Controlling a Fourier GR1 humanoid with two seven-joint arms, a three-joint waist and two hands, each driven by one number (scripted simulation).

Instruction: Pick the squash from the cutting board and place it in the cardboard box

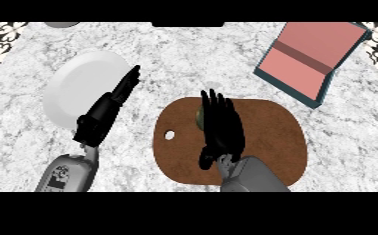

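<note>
A brown cutting board (273, 139) with a small hole lies on the marble counter at centre right. My right hand (220, 129) hovers over its left half with fingers straight, open. Just a sliver of the greenish squash (198, 117) peeks out at the hand's left edge; the rest is hidden under the fingers. The box (310, 59), pink inside with a teal rim, sits at the upper right, apart from the board. My left hand (111, 106) rests open at the left, fingers pointing up over a plate's edge.
A white plate (77, 86) lies on the counter at the left, partly under my left hand. A grey round object (62, 24) shows at the top left edge, and a dark shape (188, 24) at the top centre.
</note>
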